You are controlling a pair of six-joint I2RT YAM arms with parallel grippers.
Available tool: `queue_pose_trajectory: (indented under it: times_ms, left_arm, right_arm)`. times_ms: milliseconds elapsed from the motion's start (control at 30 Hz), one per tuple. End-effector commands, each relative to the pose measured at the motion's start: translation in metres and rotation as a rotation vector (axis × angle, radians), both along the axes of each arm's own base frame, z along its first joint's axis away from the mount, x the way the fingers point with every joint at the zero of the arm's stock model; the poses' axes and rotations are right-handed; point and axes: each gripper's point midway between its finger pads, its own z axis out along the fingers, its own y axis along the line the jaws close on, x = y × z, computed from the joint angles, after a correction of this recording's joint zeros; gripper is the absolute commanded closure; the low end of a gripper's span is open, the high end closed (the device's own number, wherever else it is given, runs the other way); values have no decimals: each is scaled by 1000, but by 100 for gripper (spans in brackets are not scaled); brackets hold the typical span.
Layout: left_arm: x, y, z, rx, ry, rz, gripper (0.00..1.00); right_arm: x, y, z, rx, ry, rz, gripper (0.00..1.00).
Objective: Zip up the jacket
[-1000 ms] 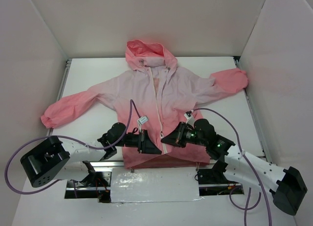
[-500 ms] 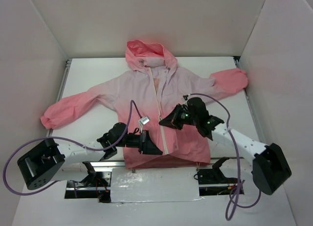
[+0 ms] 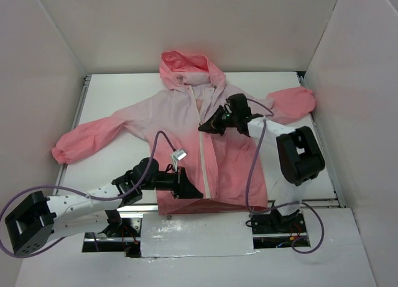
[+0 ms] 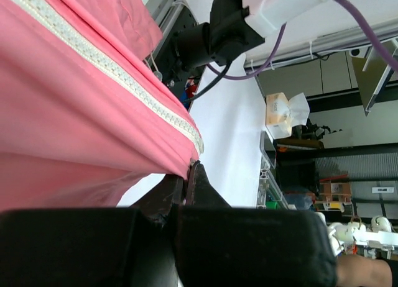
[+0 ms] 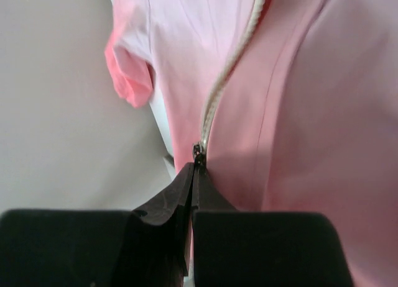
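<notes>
The right tool (image 3: 203, 127) is pressed together on the small metal zipper pull (image 5: 198, 151), its two black fingertips meeting just under the slider in the right wrist view. It sits on the pale upper chest of the jacket (image 3: 177, 116), a little below the collar. The white zipper (image 3: 204, 159) runs as one closed line from this tool down to the bottom edge. Above the tool the white line goes on toward the collar, but whether it is joined there cannot be told.

The left tool (image 3: 196, 193) is shut tight, pinching the coral hem (image 4: 175, 164) right at the lower end of the zipper tape; in the left wrist view the fabric disappears between its fingertips (image 4: 200, 186).

The jacket lies flat, front side up, in the middle of the white counter (image 3: 118, 91). Its hood (image 3: 186, 66) points to the far wall and its hem lies at the near edge. One sleeve (image 3: 81, 141) stretches out to the left, the other sleeve (image 3: 292, 100) to the right. A purple cable (image 3: 163, 141) arcs over the lower left front.
</notes>
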Motion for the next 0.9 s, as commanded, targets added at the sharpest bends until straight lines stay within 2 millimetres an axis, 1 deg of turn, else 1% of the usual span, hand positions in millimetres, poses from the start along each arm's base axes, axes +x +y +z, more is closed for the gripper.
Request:
queue_pose_trajectory:
  times_ms: [0,33,67,100,133,167,200,233,267,300,367,400,467,500,533,567,600,633,667,700,733,767,800,833,867]
  left_arm:
    - [-29,2,16,-38,-24,-117,100]
    - [-29,3,20,-39,-28,-111,100]
    - [-30,5,19,-28,-24,-110,100]
    - [-30,5,19,-23,-23,-108,100]
    - [-30,6,24,-27,-35,-98,100]
    - [-30,7,24,-20,-36,-96,100]
    - [-32,9,21,-4,-30,-94,100]
    - [-31,11,24,-5,-36,-84,100]
    - [-32,12,24,2,-34,-83,100]
    - [-33,14,21,16,-23,-82,100]
    - [-35,16,18,27,-15,-75,100]
    - [-35,17,16,34,-6,-71,100]
    - [-36,19,11,42,6,-67,100]
    - [-37,20,9,44,15,-67,100]
    - [-38,20,6,53,24,-65,100]
    - [-37,21,4,58,31,-61,100]
    - [-38,21,2,65,35,-64,100]
    - [-39,21,-4,91,52,-64,100]
    - [-38,22,-9,108,60,-57,100]
    - [-39,24,-19,135,81,-55,100]
    - [-39,24,-24,149,99,-49,100]
    - [-40,25,-28,157,114,-47,100]
    - [-43,28,-42,186,144,-47,100]
    - [-44,28,-47,194,160,-46,100]
    - [-44,31,-57,210,188,-28,100]
  right_arm:
    - [76,-11,36,29,-214,-86,100]
    - [83,-14,37,37,-211,-85,100]
    - [90,-16,35,38,-206,-89,100]
    - [98,-16,24,37,-187,-87,100]
    - [110,-14,38,58,-220,-75,100]
    - [117,-14,37,63,-220,-73,100]
    - [129,-18,25,62,-204,-79,100]
    - [144,-18,42,78,-246,-74,100]
    - [151,-19,42,88,-245,-65,100]
    - [171,-23,48,98,-275,-69,100]
    - [186,-24,55,121,-305,-42,100]
    - [202,-23,64,142,-346,-27,100]
    - [221,-33,77,171,-404,-29,100]
    - [235,-35,91,186,-451,-30,100]
    - [245,-46,101,200,-472,-54,100]
    - [253,-51,109,209,-489,-64,100]
    - [264,-56,127,226,-544,-66,100]
    - [272,-68,141,242,-572,-86,100]
    - [278,-74,144,255,-593,-92,100]
    - [282,-80,169,276,-642,-112,100]
    - [286,-96,188,281,-703,-138,100]
    - [286,-103,200,289,-741,-155,100]
    - [287,-108,207,289,-765,-172,100]
    - [290,-116,216,272,-807,-207,100]
    - [289,-123,233,261,-854,-222,100]
